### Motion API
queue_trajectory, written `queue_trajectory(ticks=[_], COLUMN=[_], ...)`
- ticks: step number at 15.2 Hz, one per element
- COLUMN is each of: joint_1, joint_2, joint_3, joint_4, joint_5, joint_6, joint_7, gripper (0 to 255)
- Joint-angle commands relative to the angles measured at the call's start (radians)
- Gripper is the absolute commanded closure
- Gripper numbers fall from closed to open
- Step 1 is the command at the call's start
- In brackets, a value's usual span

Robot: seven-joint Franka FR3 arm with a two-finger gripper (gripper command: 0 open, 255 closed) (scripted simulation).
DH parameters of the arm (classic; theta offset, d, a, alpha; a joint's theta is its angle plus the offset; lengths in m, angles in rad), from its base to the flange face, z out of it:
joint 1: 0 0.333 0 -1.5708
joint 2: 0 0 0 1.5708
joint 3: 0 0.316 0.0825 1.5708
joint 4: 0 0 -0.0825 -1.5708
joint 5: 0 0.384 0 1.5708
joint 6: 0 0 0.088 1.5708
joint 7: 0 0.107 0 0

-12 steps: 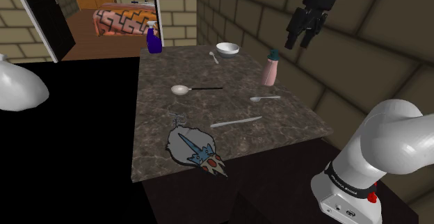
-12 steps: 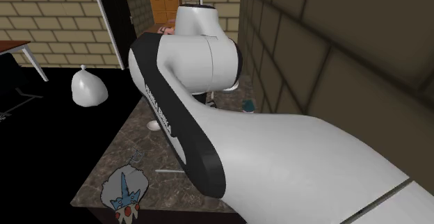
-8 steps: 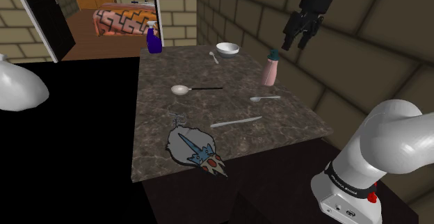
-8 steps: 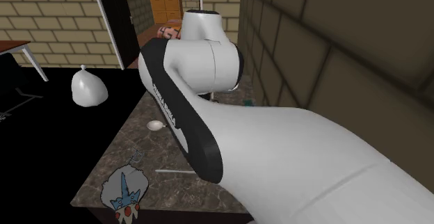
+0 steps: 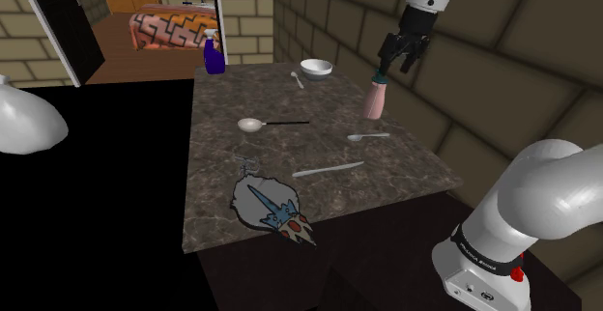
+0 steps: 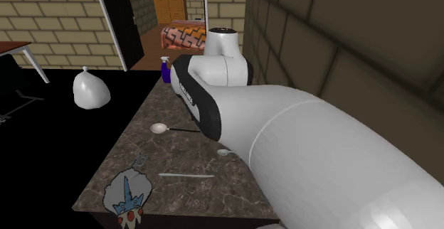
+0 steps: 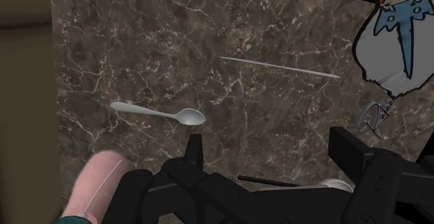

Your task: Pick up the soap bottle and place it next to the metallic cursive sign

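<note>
Brick walls point(image 5: 319, 19) flank a dark marble table point(image 5: 222, 155); fingers point(image 7: 348, 149) spread near the soap bottle point(image 5: 375, 98).

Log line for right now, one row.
phase: approach | end effector: open, by top of soap bottle, not gripping | bottle: upright on table | sign: across table from it

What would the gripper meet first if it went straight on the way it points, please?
Probably the tabletop, near the small spoon; the pink bottle sits just beside the gripper, though depth is unclear.

Lettering on arm's black band point(image 6: 192, 96) unreadable, cursive sign point(image 7: 376, 115) illegible
</note>
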Motion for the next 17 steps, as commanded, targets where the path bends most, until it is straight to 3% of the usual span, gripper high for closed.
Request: queue_trajectory(ticks=[1,10,17], joint_1=[-0.014,-0.061,-0.089], joint_2=[0.047,0.297,0.515], joint_3=[-0.023,-0.125,-0.203], joint_4=[-0.003,0.072,0.187], joint_5=[-0.015,-0.037,0.006], joint_6=[0.059,0.276,0.407], joint_7=[-0.012,-0.065,-0.124], gripper=[0,0,0])
